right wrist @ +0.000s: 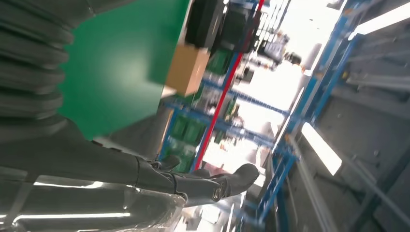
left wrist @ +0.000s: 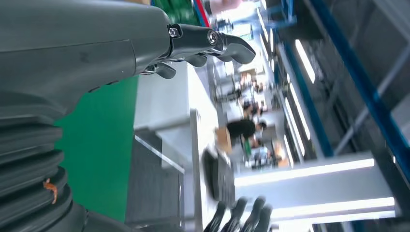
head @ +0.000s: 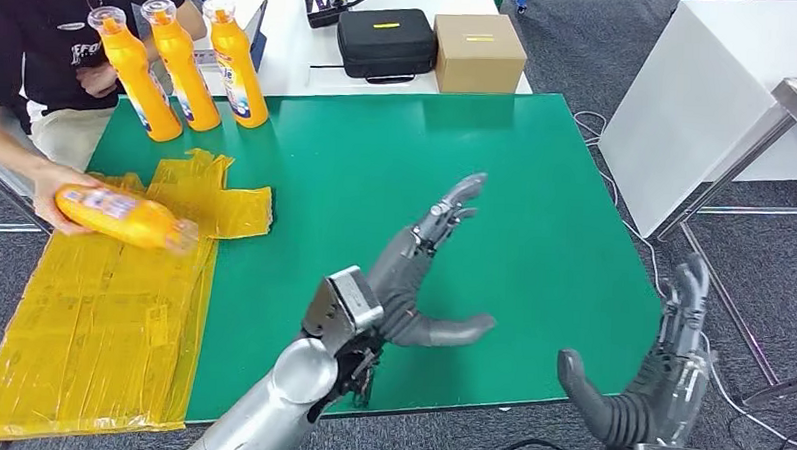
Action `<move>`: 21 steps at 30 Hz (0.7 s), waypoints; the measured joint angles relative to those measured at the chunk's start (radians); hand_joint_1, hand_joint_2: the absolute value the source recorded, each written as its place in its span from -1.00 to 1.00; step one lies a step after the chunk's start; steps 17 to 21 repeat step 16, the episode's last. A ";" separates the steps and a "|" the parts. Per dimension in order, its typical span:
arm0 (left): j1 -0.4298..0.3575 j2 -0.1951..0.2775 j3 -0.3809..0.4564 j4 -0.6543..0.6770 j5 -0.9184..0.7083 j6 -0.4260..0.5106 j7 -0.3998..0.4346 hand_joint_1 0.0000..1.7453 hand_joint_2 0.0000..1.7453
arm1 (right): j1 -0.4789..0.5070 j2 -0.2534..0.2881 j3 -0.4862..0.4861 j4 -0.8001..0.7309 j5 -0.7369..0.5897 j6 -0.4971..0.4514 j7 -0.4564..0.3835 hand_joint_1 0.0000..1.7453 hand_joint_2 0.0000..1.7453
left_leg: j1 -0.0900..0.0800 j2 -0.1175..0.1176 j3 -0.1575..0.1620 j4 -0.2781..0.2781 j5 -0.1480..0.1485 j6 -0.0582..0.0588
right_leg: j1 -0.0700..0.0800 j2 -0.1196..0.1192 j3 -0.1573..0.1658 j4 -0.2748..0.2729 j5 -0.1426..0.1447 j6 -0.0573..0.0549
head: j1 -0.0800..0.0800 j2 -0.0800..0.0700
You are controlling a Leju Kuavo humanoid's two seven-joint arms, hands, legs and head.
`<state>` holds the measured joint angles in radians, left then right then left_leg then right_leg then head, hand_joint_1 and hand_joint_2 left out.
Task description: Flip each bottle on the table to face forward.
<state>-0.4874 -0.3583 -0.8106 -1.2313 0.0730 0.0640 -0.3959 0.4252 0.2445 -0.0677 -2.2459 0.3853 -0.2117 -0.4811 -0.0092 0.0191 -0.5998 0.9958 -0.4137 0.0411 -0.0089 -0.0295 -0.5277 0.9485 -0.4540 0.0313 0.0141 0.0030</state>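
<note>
labels on three upright bottles (head: 185,65): printed, too small to be read | label on lying bottle (head: 123,216) held by a person's hand (head: 53,195): blurred, not legible | white lettering on person's dark shirt (head: 56,33): partly seen, not legible | yellow tags on black case (head: 386,42) and box (head: 479,53): no text made out

Four orange bottles (head: 182,65), one black case (head: 386,42), one cardboard box (head: 479,53).
</note>
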 joint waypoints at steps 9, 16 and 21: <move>-0.018 -0.007 -0.099 0.052 0.030 0.020 -0.032 -1.00 1.00 | 0.042 0.080 -0.095 -0.083 0.034 0.055 0.000 -1.00 1.00 | 0.001 0.001 0.001 0.000 0.000 0.000 | 0.001 0.001 0.001 0.000 0.000 0.000 | 0.000 0.000; -0.021 -0.009 -0.107 0.070 0.028 0.021 -0.034 -1.00 1.00 | 0.049 0.094 -0.107 -0.095 0.046 0.059 0.000 -1.00 1.00 | 0.000 0.000 0.001 0.000 0.000 0.000 | 0.000 0.001 0.002 0.000 0.000 0.000 | 0.000 0.000; -0.021 -0.009 -0.107 0.070 0.028 0.021 -0.034 -1.00 1.00 | 0.049 0.094 -0.107 -0.095 0.046 0.059 0.000 -1.00 1.00 | 0.000 0.000 0.001 0.000 0.000 0.000 | 0.000 0.001 0.002 0.000 0.000 0.000 | 0.000 0.000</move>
